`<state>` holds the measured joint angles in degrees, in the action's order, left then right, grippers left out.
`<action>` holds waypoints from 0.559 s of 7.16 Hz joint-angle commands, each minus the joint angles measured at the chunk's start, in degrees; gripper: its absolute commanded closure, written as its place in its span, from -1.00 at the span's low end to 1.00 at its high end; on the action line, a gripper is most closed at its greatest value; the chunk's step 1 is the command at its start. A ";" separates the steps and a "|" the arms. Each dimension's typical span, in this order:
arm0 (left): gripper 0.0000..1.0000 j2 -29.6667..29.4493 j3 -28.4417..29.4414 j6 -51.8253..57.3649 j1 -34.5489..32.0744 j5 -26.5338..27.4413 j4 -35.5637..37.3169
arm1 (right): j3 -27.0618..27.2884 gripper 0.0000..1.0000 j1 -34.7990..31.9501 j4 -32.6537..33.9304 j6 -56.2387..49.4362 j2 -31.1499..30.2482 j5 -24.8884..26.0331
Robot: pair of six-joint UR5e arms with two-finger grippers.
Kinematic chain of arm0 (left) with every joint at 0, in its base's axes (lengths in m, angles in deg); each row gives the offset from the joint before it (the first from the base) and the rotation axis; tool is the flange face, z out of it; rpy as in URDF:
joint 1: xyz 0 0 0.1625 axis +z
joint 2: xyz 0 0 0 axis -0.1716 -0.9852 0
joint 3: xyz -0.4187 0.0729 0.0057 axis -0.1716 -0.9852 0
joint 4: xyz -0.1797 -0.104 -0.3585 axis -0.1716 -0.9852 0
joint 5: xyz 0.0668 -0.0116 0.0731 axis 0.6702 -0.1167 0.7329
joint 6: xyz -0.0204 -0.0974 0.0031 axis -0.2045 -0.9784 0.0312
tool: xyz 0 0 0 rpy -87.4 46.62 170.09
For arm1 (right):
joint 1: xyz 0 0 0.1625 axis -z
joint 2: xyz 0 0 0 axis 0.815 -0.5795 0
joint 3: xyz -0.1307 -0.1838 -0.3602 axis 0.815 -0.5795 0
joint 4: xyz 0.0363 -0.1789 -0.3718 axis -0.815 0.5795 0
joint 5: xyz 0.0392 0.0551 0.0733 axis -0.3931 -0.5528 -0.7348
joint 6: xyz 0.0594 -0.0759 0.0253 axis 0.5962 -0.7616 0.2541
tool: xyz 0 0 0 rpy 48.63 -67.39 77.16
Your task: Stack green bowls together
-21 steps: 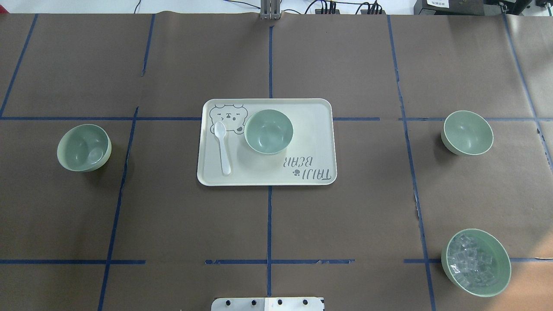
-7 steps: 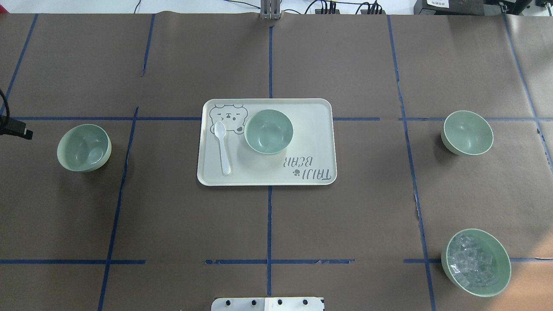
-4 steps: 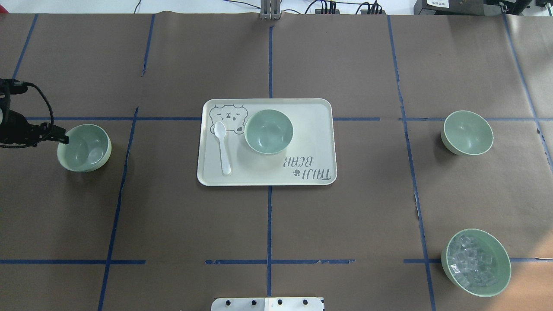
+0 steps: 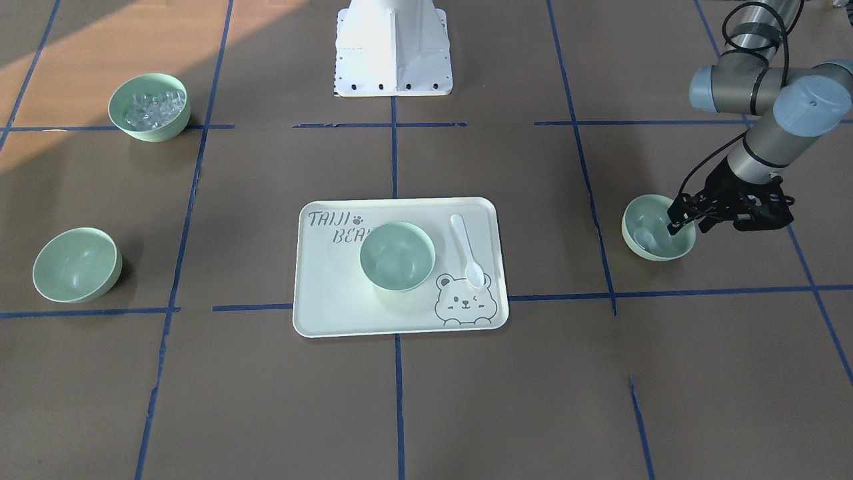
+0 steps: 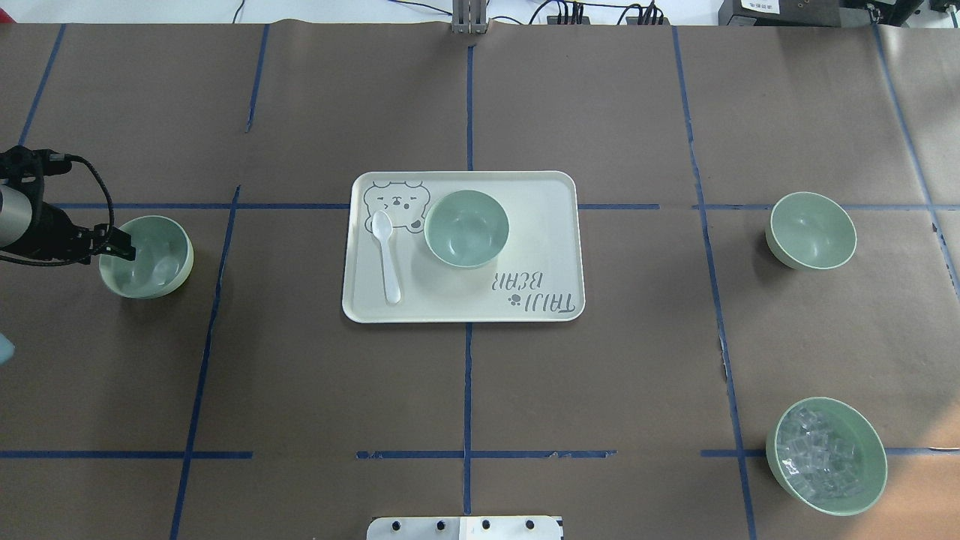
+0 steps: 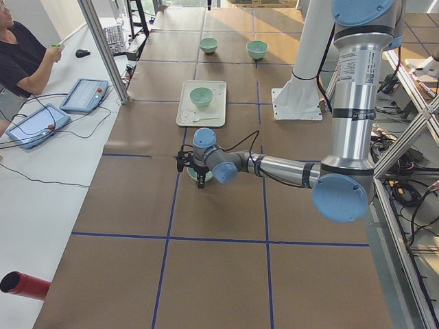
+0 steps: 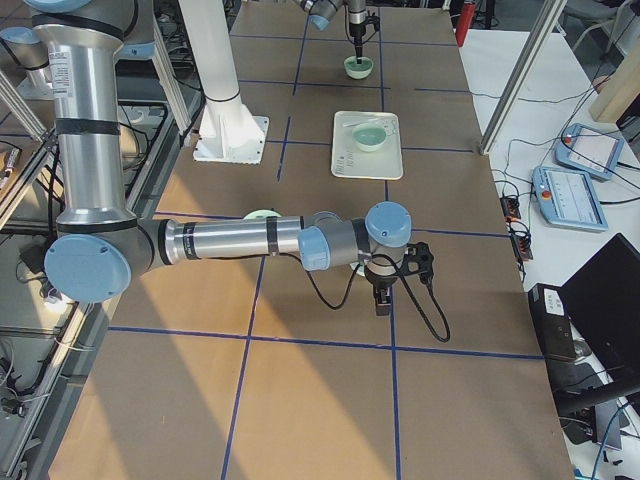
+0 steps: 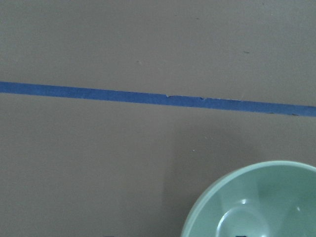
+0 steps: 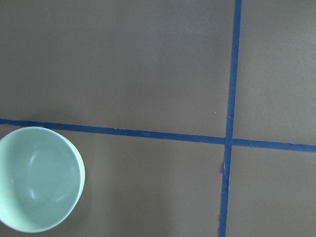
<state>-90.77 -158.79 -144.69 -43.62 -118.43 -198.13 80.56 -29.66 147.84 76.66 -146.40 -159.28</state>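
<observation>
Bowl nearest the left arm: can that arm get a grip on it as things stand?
Probably yes. The left gripper hangs open, seemingly astride the rim of that bowl, and nothing else lies near it.

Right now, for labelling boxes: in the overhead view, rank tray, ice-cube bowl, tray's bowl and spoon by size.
tray
ice-cube bowl, though nearer the camera
bowl on the tray
spoon

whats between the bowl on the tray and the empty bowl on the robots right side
No object: the overhead view shows only bare tray floor, then brown table paper crossed by blue tape, between the tray bowl and the right-side bowl.
</observation>
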 commanded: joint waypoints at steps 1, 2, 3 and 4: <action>0.25 -0.04 -0.06 0.18 0.24 0.03 -0.03 | -0.11 -1.00 3.10 -5.95 8.89 -0.05 0.09; 0.41 0.05 -0.07 0.27 0.24 0.03 -0.03 | -0.28 -1.00 5.04 -9.81 13.56 -0.40 0.35; 0.79 0.05 -0.41 0.36 0.15 0.03 -0.03 | -0.28 -1.00 6.88 -12.37 18.13 -0.40 0.53; 1.00 0.22 -1.29 0.27 -0.02 -0.06 0.05 | -0.37 -1.00 8.99 -15.36 22.18 -0.32 0.79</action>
<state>-90.68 -159.28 -144.41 -43.48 -118.42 -198.14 80.28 -23.31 136.41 93.16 -146.73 -158.80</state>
